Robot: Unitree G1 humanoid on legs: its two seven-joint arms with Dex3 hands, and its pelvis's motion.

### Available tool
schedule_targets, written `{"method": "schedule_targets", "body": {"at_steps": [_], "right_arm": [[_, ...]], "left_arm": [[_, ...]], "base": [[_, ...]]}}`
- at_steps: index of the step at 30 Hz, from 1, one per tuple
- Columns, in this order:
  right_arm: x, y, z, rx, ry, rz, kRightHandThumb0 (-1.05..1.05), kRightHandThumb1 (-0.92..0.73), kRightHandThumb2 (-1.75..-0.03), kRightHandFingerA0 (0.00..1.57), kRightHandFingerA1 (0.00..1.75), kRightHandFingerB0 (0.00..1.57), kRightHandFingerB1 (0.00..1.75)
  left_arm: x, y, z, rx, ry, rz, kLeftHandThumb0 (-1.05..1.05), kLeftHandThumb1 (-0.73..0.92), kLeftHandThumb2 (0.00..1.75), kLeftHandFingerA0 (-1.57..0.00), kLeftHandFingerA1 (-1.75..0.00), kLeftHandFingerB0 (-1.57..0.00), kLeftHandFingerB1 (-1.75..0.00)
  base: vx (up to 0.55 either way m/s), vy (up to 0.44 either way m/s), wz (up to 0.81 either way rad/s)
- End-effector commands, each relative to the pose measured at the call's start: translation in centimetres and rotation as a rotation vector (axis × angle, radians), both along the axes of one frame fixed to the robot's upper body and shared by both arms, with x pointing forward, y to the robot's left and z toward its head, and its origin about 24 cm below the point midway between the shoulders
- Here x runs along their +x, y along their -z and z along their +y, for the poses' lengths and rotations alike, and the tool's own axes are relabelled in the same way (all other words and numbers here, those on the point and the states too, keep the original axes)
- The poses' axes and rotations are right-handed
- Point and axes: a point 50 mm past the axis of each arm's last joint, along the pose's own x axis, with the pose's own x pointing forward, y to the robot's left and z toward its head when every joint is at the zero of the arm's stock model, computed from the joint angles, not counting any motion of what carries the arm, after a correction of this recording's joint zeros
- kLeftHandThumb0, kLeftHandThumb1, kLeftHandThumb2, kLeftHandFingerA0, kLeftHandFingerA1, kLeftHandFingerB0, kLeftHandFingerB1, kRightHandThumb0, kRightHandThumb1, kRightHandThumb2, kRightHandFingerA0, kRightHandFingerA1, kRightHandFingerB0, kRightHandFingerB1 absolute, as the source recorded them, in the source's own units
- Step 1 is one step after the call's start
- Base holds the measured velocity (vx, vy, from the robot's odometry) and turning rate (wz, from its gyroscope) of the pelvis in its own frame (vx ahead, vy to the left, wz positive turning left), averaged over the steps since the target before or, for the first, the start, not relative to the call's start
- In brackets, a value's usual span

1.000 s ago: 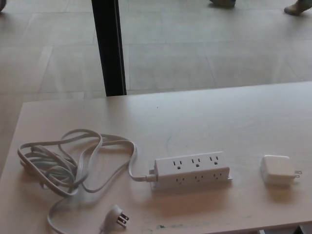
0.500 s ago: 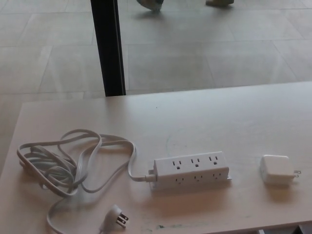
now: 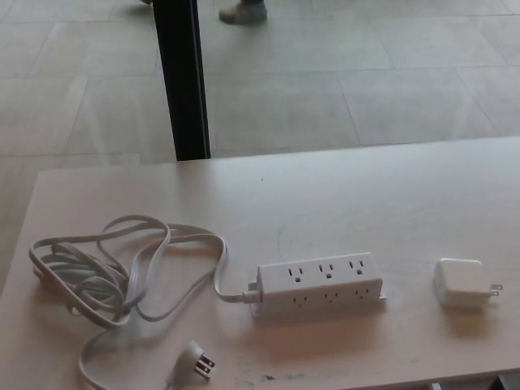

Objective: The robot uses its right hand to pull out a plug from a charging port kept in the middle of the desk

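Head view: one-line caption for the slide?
White power strip mid-desk, outlets empty; white charger lying apart at right; coiled cord at left; no hands visible.

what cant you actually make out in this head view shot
- Both robot hands: outside the head view, so their state is unknown.
- Person at the top edge: only a shoe shows, the rest is cut off.
- White square charger block: prongs point right, any markings too small to read.
- White six-outlet power strip: its far side is hidden by its own body.
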Motion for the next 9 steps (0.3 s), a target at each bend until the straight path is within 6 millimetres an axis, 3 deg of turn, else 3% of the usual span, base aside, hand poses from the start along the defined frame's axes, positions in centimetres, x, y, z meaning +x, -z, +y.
{"method": "schedule_targets", "body": {"at_steps": [1,4,5,6,9], "right_arm": [[-0.40,-0.65,-0.59,-0.031,0.007,-0.013,-0.81,-0.51,-0.56,0.78,0.89,0.30,0.85],[-0.40,-0.61,-0.56,-0.029,0.003,-0.017,-0.83,-0.48,-0.58,0.77,0.87,0.31,0.83],[-0.40,-0.59,-0.50,-0.031,0.002,-0.020,-0.85,-0.38,-0.92,0.83,0.88,0.33,0.76],[-0.42,-0.60,-0.46,-0.036,-0.001,-0.021,-0.86,-0.38,-0.92,0.79,0.84,0.33,0.77],[-0.45,-0.61,-0.42,-0.040,-0.008,-0.022,-0.86,-0.38,-0.92,0.79,0.84,0.33,0.77]], "left_arm": [[-0.21,-0.29,0.37,0.002,-0.012,0.005,-0.96,0.45,1.03,-0.88,-0.74,-0.73,-0.70],[-0.22,-0.33,0.35,0.005,-0.006,0.001,-1.04,0.47,1.05,-0.90,-0.73,-0.65,-0.66],[-0.22,-0.35,0.34,0.005,-0.004,-0.004,-1.05,0.47,1.05,-0.88,-0.73,-0.67,-0.68],[-0.21,-0.35,0.35,0.003,-0.008,-0.006,-0.98,0.45,1.03,-0.95,-0.74,-0.70,-0.67],[-0.19,-0.35,0.35,0.006,-0.011,-0.002,-0.98,0.45,1.03,-0.95,-0.74,-0.70,-0.67]], "base": [[0.00,0.000,0.00],[0.00,0.000,0.00],[0.00,0.000,0.00],[0.00,0.000,0.00],[0.00,0.000,0.00]]}}
